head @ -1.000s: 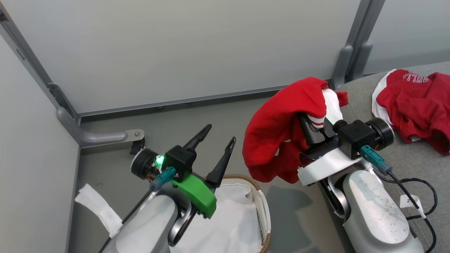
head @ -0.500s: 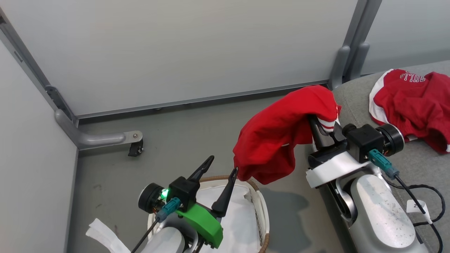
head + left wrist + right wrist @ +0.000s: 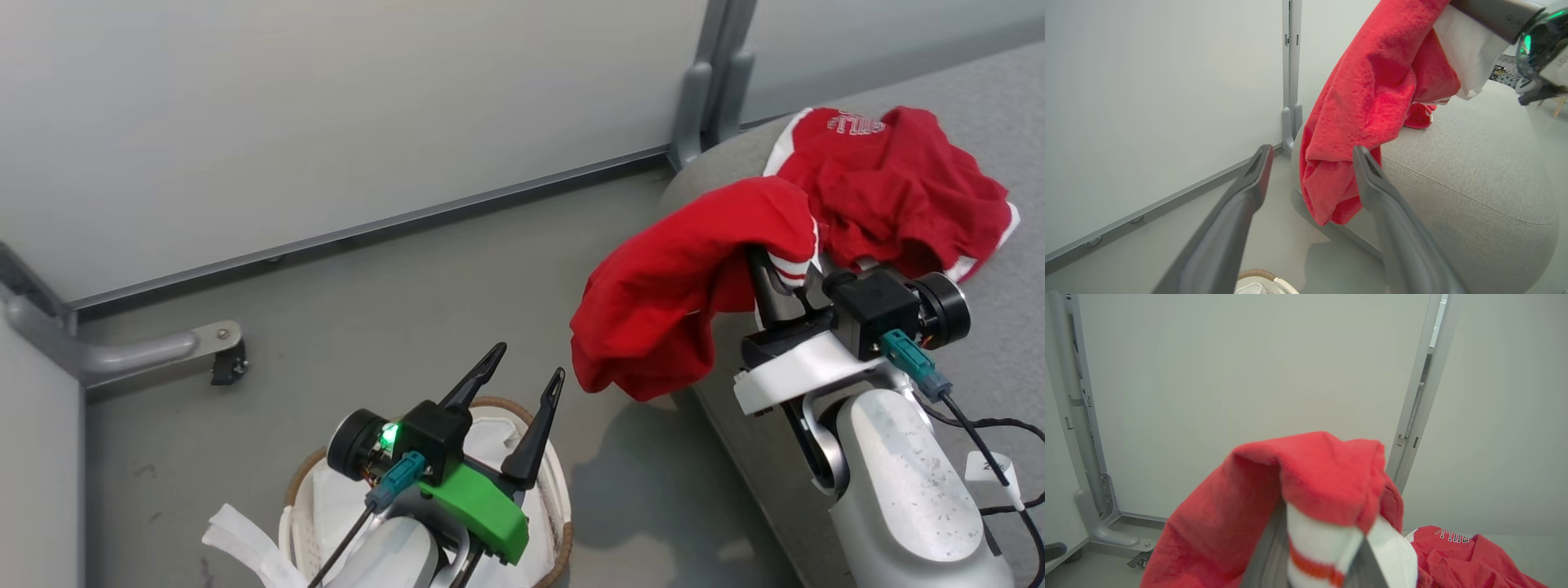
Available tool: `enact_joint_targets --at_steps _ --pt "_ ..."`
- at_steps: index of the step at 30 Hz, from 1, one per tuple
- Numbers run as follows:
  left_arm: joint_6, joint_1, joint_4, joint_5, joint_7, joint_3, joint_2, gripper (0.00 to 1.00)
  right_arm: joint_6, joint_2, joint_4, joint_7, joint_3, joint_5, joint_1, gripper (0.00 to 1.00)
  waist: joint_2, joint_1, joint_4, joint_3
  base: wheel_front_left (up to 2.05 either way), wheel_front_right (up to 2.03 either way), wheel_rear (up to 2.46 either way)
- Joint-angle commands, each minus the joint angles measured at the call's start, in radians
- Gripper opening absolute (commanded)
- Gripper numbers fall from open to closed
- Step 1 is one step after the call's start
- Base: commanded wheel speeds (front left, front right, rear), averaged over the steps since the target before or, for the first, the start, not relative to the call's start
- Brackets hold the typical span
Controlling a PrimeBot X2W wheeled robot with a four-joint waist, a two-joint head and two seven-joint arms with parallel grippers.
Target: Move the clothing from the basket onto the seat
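One seat (image 3: 1004, 269), two red garments and one basket (image 3: 563, 523) are counted. The lettered garment (image 3: 890, 180) is laid on the seat. The other garment (image 3: 686, 294) is clenched by the right pincer (image 3: 774, 284) at the seat's edge. The left pincer (image 3: 527, 362) is held released above the basket.

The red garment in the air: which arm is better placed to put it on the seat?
Right. The right gripper is shut on the red garment at the edge of the seat. The left gripper is open above the basket, holding nothing.

Open grey seat (image 3: 1012, 327) beside the heaped red garment (image 3: 898, 180); upright post (image 3: 710, 82) and wall panels (image 3: 326, 122) close behind.
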Motion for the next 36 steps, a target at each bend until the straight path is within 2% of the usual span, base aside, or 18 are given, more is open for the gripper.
enact_joint_targets --at_steps 1,8,16,22,30,36 --pt "-0.005 -0.022 -0.005 0.007 0.0 0.001 0.001 1.0 -0.001 -0.003 -0.005 0.0 -0.007 -0.003 -0.005 0.0 0.0 0.0 -0.107 0.06 0.0 0.0 0.0" --pt "-0.004 -0.057 -0.006 0.014 0.0 -0.019 0.014 1.0 -0.001 -0.002 -0.015 0.0 -0.043 0.006 -0.001 0.0 0.0 0.0 -0.235 0.113 0.0 0.0 0.0" --pt "-0.004 -0.083 0.005 0.01 0.0 -0.04 0.031 1.0 -0.001 -0.002 -0.021 0.0 -0.072 0.021 0.013 0.0 0.0 0.0 -0.295 0.148 0.0 0.0 0.0" --pt "-0.004 -0.102 0.007 0.011 0.0 -0.056 0.039 1.0 -0.001 -0.002 -0.008 0.0 -0.117 0.012 -0.004 0.0 0.0 0.0 -0.282 0.176 0.0 0.0 0.0" --pt "-0.004 -0.153 -0.001 0.023 0.0 -0.064 0.052 1.0 -0.001 -0.004 0.03 0.0 -0.23 -0.106 -0.187 0.0 0.0 0.0 -0.218 0.27 0.0 0.0 0.0" --pt "-0.004 -0.21 -0.003 0.038 0.0 -0.07 0.081 1.0 -0.001 -0.088 0.094 0.0 -0.309 -0.146 -0.429 0.0 0.0 0.0 -0.168 0.39 0.0 0.0 0.0"
